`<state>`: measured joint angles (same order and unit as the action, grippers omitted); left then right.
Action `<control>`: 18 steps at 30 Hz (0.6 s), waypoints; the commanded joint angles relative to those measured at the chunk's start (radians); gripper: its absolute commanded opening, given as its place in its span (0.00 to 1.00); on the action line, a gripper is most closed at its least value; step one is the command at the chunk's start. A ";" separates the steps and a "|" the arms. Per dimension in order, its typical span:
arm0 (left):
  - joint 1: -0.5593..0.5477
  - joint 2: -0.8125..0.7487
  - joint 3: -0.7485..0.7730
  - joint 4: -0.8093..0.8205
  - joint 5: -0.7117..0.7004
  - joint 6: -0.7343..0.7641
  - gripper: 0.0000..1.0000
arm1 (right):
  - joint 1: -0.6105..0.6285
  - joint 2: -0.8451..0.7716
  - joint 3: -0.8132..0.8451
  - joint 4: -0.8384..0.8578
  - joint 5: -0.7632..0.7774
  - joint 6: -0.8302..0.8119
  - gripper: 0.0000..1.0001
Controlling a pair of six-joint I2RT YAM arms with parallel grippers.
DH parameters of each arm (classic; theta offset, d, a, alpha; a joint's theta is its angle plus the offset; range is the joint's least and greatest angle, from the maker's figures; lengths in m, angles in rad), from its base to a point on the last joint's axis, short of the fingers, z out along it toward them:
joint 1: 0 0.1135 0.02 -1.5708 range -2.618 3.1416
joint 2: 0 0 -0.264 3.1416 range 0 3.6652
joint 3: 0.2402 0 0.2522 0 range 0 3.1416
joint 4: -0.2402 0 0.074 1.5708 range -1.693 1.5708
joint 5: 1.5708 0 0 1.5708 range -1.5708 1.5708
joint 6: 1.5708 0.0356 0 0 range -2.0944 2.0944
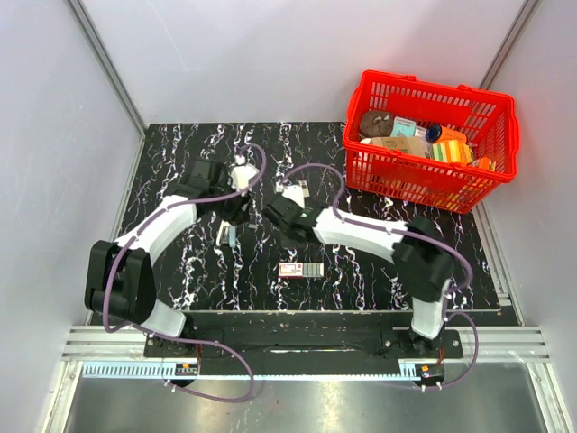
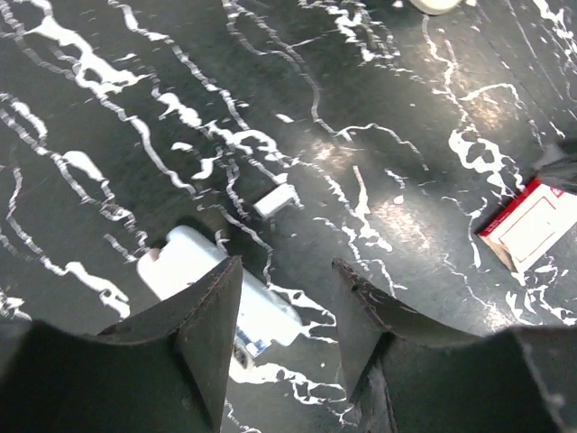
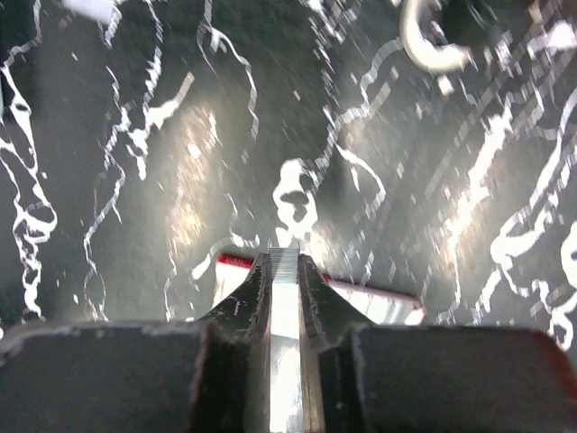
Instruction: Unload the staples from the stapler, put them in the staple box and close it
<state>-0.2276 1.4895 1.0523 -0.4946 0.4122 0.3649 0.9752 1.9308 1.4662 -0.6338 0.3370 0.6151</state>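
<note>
Silvery staple strip (image 3: 285, 257) pinched in right hand (image 3: 285, 271) above red-white box (image 3: 383, 305). Left hand (image 2: 287, 311) gapes wide over white stapler (image 2: 185, 262). Extraction looks done; next, lower and release the strip.

**Stapler** (image 1: 227, 236): white body with a blue-marked label, lying flat on the table at about 9 o'clock from its centre. In the left wrist view its long axis runs from 10 to 4 o'clock.

**Staple strip** (image 3: 285, 307): silver, ribbed, pointing to 12 o'clock, pinched between the fingers of the right gripper (image 3: 285, 263), apart from the stapler.
</note>
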 commanded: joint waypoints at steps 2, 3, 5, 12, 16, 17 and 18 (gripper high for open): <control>-0.107 0.017 -0.026 0.122 -0.075 -0.027 0.49 | 0.026 -0.196 -0.185 -0.015 -0.033 0.211 0.03; -0.114 0.026 -0.022 0.120 -0.073 -0.032 0.49 | 0.036 -0.211 -0.210 -0.015 -0.033 0.225 0.03; -0.118 0.028 -0.020 0.122 -0.067 -0.038 0.48 | 0.057 -0.233 -0.237 -0.033 -0.015 0.271 0.03; -0.127 -0.005 -0.041 0.096 -0.073 -0.030 0.48 | 0.088 -0.224 -0.294 -0.032 0.011 0.345 0.03; -0.130 -0.038 -0.060 0.080 -0.082 -0.024 0.48 | 0.092 -0.202 -0.296 -0.033 0.022 0.359 0.03; -0.130 -0.046 -0.066 0.079 -0.084 -0.023 0.48 | 0.092 -0.202 -0.299 -0.032 0.028 0.364 0.03; -0.130 -0.051 -0.072 0.077 -0.085 -0.020 0.48 | 0.092 -0.204 -0.302 -0.032 0.031 0.365 0.03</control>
<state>-0.3534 1.5017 1.0000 -0.4267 0.3538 0.3408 1.0595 1.7290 1.1702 -0.6743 0.3241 0.9302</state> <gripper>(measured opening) 0.481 0.160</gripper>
